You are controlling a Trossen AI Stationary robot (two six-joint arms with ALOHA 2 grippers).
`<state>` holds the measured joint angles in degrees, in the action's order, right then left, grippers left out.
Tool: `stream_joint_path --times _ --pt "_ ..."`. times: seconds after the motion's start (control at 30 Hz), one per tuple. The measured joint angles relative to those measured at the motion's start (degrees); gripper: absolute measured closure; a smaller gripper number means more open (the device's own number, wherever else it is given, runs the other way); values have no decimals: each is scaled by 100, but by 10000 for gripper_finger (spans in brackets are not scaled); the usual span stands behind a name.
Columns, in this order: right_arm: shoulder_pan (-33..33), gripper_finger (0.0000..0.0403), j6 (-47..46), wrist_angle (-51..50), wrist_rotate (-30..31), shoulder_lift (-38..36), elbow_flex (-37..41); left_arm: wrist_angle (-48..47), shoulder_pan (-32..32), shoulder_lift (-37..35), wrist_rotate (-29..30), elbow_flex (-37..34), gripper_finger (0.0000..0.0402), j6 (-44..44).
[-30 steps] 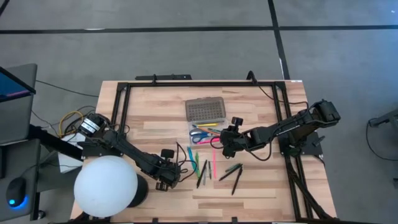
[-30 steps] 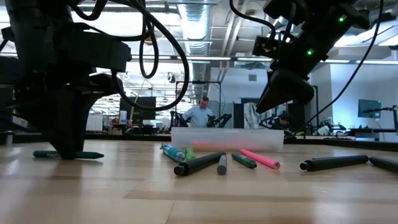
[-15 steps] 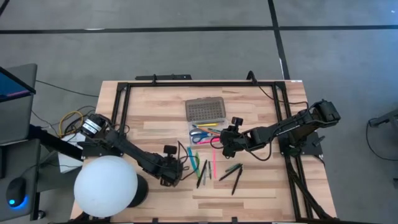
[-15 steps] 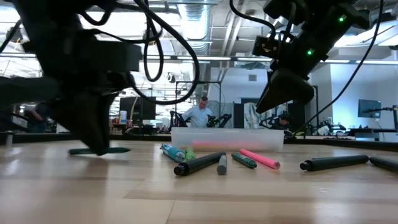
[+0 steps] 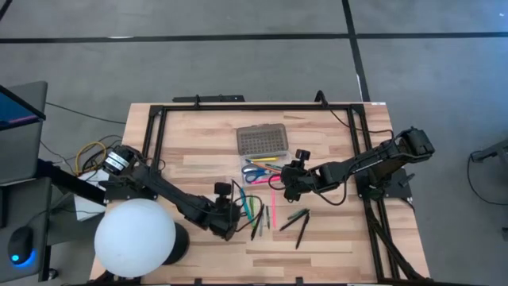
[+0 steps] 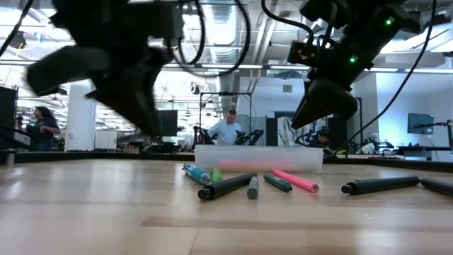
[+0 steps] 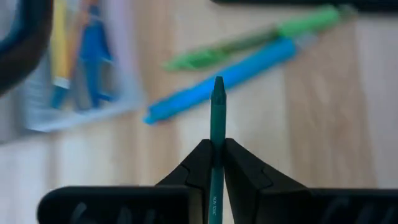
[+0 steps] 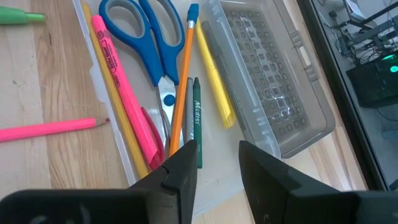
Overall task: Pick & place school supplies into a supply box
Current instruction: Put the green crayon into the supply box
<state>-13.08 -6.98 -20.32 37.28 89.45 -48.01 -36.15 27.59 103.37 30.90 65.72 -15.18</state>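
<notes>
One supply box (image 5: 264,163) sits near the middle of the tabletop (image 5: 198,151): a clear tray with its grey gridded lid (image 8: 267,74) folded open on the far side. In the tray the right wrist view shows one pair of blue-handled scissors (image 8: 152,43), one pink highlighter (image 8: 121,78), one orange pencil (image 8: 181,74), one yellow pen (image 8: 214,78) and one dark green pencil (image 8: 197,121); a further yellow stick lies along the tray's edge, hard to tell apart.

Loose on the tabletop just in front of the tray, the high view shows a pink pen (image 5: 272,208), a green and a blue marker (image 5: 247,202) side by side, two dark pens (image 5: 258,221) beside them, and two more dark pens (image 5: 298,223) a little apart to the right. The exact count of the thin ones is hard to settle.

The left gripper (image 7: 217,152) is pinched together on one teal pencil (image 7: 217,109), which sticks out forward between its fingers, lifted off the tabletop near the green and blue markers. The right gripper (image 8: 214,162) hangs above the tray's near end with its fingers apart, holding and touching nothing.

One large white ball (image 5: 135,238) stands at the tabletop's front left corner.
</notes>
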Motion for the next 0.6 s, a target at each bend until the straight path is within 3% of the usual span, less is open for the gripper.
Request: stream_joint_path --times 0.13,0.27,0.47,0.6 --pt "0 292 4 0 0 0 0 -24 -221 -4 701 237 376 309" --pt "0 292 4 -4 0 0 0 115 -664 -7 1004 338 376 623" --pt "0 292 2 -23 0 0 0 661 -1537 -7 992 338 376 1109" --pt "0 292 1 -27 0 0 0 1189 -2120 -8 505 339 376 1618"
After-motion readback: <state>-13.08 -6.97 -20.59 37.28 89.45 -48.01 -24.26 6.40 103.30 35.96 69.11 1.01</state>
